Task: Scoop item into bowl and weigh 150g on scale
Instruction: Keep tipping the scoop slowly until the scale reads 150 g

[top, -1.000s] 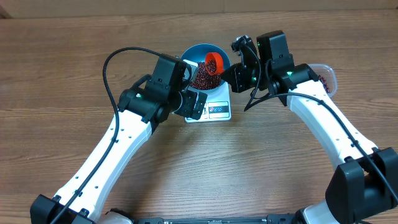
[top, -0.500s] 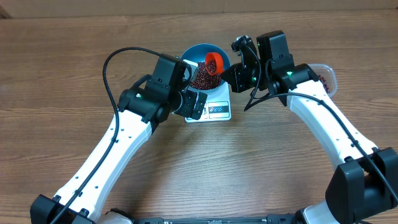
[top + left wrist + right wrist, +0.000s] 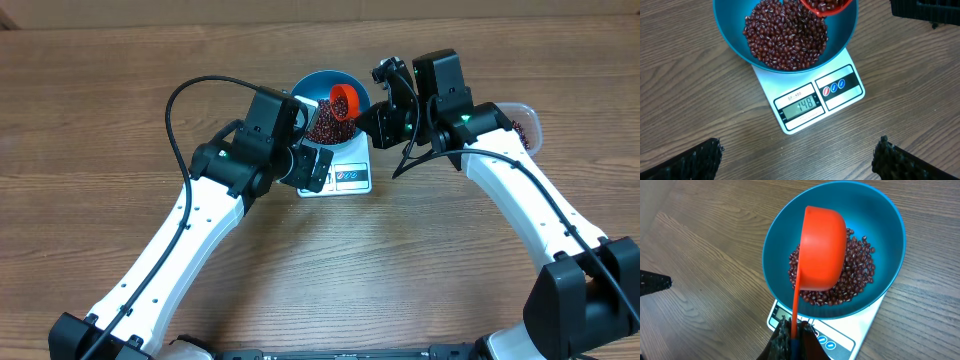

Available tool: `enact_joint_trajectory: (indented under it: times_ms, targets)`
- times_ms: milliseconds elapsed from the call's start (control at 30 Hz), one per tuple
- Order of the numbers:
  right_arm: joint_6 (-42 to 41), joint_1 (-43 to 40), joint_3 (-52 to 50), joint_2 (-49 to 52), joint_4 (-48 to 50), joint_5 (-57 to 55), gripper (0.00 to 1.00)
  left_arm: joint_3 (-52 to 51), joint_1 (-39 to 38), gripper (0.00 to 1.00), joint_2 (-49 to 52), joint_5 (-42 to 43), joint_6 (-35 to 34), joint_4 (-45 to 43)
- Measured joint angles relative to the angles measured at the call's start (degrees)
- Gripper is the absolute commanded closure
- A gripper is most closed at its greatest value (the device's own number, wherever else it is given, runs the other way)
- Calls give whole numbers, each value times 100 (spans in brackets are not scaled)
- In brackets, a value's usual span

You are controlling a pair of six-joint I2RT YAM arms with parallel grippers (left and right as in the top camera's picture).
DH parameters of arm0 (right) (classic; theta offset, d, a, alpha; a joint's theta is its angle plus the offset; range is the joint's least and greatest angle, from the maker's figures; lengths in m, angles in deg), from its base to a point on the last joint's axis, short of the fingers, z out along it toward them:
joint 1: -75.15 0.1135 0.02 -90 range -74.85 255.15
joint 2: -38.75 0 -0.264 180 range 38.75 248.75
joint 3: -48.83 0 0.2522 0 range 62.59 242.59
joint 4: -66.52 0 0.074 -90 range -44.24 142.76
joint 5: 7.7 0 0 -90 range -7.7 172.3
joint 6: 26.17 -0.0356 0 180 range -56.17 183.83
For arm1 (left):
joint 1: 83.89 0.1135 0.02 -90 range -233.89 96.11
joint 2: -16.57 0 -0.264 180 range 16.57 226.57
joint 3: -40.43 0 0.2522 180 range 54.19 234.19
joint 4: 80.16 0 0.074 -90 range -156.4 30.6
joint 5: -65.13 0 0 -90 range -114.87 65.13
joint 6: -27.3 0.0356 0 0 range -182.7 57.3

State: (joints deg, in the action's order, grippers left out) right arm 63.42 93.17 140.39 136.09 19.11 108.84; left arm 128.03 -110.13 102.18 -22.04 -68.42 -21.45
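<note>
The blue bowl (image 3: 318,88) stands on the white scale (image 3: 345,178) and holds a heap of dark red-brown beans (image 3: 785,32). The scale's display (image 3: 801,105) reads 148. My right gripper (image 3: 794,332) is shut on the thin handle of an orange scoop (image 3: 822,247), which is tipped over the bowl with beans (image 3: 826,5) still in it. In the overhead view the orange scoop (image 3: 345,100) hangs over the bowl's right half. My left gripper (image 3: 799,157) stands wide open over the left side of the scale, holding nothing.
A clear plastic tub (image 3: 523,122) with more beans sits at the right, partly hidden behind my right arm. The wooden table (image 3: 120,90) spreads on all sides. The two arms flank the scale closely.
</note>
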Motion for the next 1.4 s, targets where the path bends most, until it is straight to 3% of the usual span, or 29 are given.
enact_joint_trajectory:
  times_ms: [1400]
  targets:
    - [190, 2, 0, 0, -151, -195, 96, 0, 0, 0, 0, 0, 0, 0]
